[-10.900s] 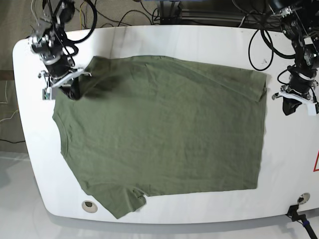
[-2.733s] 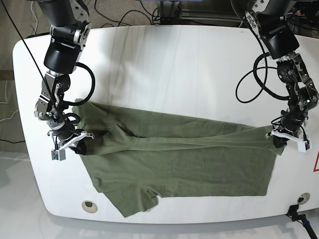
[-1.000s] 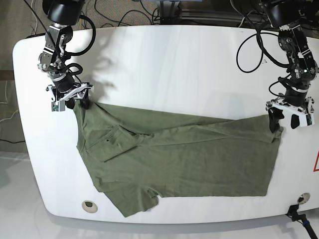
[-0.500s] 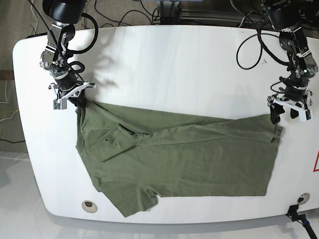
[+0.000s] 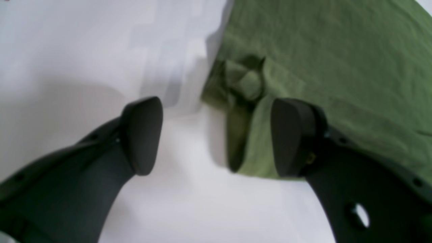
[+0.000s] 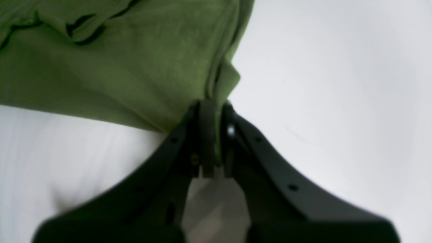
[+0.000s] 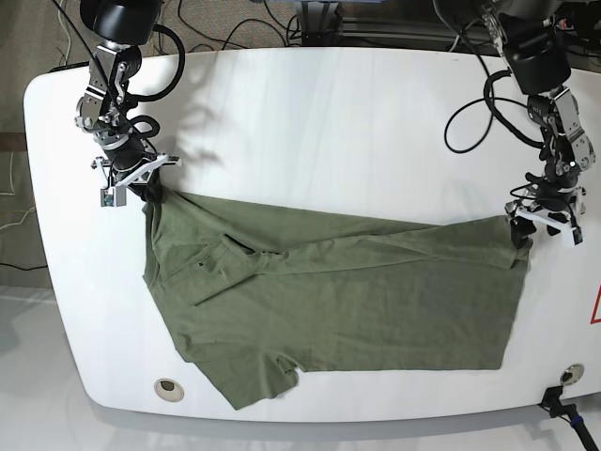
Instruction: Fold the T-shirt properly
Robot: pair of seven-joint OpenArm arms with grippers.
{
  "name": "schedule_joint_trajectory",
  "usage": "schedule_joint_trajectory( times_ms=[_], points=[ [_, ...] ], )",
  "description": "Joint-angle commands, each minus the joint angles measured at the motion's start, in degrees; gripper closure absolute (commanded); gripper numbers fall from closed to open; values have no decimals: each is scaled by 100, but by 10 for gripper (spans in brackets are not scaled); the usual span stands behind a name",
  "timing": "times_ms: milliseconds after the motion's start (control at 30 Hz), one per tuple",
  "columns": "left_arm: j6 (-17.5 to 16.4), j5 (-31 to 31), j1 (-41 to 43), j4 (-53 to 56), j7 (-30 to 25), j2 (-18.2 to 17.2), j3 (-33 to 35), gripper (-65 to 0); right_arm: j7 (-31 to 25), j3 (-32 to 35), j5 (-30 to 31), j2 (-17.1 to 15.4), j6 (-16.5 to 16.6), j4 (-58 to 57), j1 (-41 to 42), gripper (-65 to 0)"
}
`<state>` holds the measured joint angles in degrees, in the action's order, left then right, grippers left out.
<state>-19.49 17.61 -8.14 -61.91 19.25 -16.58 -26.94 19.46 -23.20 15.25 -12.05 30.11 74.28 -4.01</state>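
The olive-green T-shirt (image 7: 338, 301) lies folded over on the white table (image 7: 338, 122), its long fold running from upper left to right. In the base view my right gripper (image 7: 133, 185) sits on the shirt's upper left corner. The right wrist view shows this gripper (image 6: 210, 109) shut on a pinch of the T-shirt's (image 6: 111, 64) edge. My left gripper (image 7: 539, 230) hovers at the shirt's right corner. Its wrist view shows it (image 5: 216, 138) open, with the T-shirt's (image 5: 324, 57) bunched corner lying between the fingers, close to the right finger (image 5: 292, 138).
Black cables (image 7: 479, 103) trail over the table's far right. A round grommet (image 7: 167, 386) sits near the front left edge, a black clamp (image 7: 562, 402) at the front right corner, and a red mark (image 7: 595, 306) at the right edge.
My right gripper has shut on the shirt's upper left corner. The left gripper, now open, has come down over the right corner.
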Motion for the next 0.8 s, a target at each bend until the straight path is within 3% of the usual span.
schedule_joint_trajectory(
  times_ms=[0,333,467,767],
  points=[
    [-43,20,-157,226,-171,-96,8,-471,-34,-14,10,-65,35,66,36,0],
    [-87,20,-755,1501,-470,-96,8,-471,-34,-14,10,-91,35,66,36,0],
    [-447,20,-799,1545,-461,1,8,-471,-34,-14,10,-100,35,66,36,0],
    [-473,20,-790,1545,-443,106,8,-471,-34,-14,10,-100,35,66,36,0]
  ],
)
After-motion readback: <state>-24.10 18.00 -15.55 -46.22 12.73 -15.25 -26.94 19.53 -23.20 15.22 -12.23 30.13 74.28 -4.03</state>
